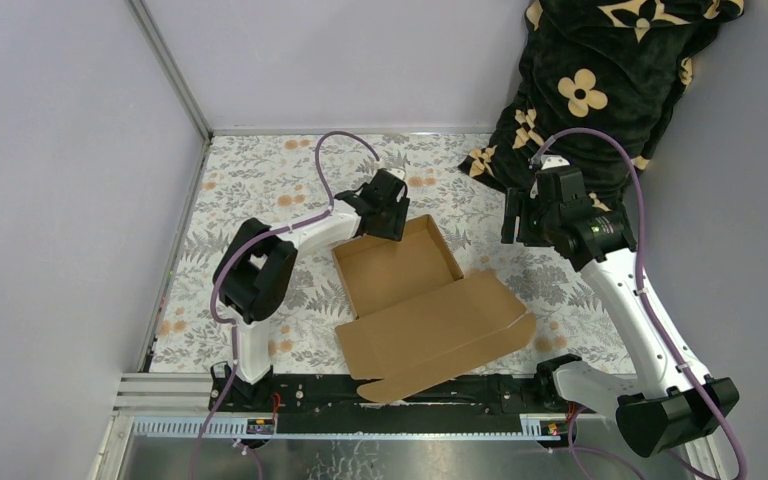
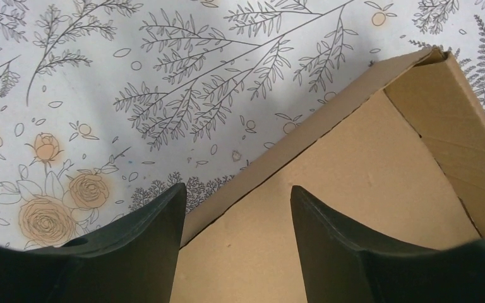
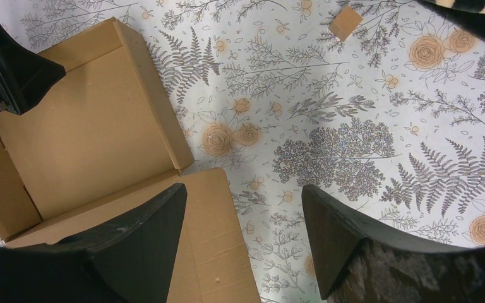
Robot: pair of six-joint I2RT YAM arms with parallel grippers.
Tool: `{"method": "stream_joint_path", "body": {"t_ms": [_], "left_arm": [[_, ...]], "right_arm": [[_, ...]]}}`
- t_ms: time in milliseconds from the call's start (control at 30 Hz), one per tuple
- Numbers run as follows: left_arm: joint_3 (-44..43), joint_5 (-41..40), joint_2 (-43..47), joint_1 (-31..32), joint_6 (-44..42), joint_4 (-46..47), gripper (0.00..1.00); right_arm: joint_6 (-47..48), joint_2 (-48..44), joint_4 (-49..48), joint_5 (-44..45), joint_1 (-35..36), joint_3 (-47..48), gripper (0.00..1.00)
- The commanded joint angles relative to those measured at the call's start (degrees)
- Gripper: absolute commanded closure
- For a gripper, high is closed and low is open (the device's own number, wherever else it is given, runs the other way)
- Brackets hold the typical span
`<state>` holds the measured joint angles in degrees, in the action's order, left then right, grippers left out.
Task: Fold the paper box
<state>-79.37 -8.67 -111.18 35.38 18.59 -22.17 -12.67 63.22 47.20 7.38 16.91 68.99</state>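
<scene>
The paper box (image 1: pixel 415 295) lies open in the middle of the table, brown and unprinted. Its far half is a tray with raised walls and its lid lies flat towards the arms. My left gripper (image 1: pixel 385 212) is at the middle of the tray's far wall. In the left wrist view it (image 2: pixel 237 192) stands open astride the tray's far wall (image 2: pixel 303 136), one finger outside and one over the tray floor, with nothing pinched. My right gripper (image 3: pixel 243 189) hangs open above the lid's right edge (image 3: pixel 218 252) and bare table, holding nothing.
A black blanket with tan flowers (image 1: pixel 610 80) is piled at the back right corner. Grey walls close in the left and back sides. A small cardboard scrap (image 3: pixel 345 22) lies on the floral cloth to the right of the box. A metal rail (image 1: pixel 360 400) runs along the near edge.
</scene>
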Motion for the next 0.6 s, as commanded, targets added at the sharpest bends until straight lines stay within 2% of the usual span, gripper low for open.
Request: {"method": "stream_joint_path", "body": {"t_ms": [0, 167, 300, 433, 567], "left_arm": [[0.7, 2.5, 2.2, 0.2, -0.6, -0.1, 0.32], [-0.6, 2.5, 0.0, 0.2, -1.5, 0.0, 0.36], [-2.4, 2.5, -2.0, 0.1, -1.5, -0.8, 0.52], [-2.0, 2.2, -2.4, 0.1, 0.3, -0.8, 0.75], [1.0, 1.0, -0.8, -0.3, 3.8, 0.0, 0.82]], "right_arm": [[0.8, -1.3, -2.1, -1.6, -0.5, 0.0, 0.26], [0.9, -1.4, -2.2, -2.2, -0.5, -0.4, 0.26], [1.0, -1.8, -2.1, -2.2, -0.6, -0.7, 0.26], [1.1, -2.0, -1.7, -2.0, -0.6, -0.1, 0.27], [1.2, -1.9, -1.3, -2.3, -0.6, 0.9, 0.27]]}}
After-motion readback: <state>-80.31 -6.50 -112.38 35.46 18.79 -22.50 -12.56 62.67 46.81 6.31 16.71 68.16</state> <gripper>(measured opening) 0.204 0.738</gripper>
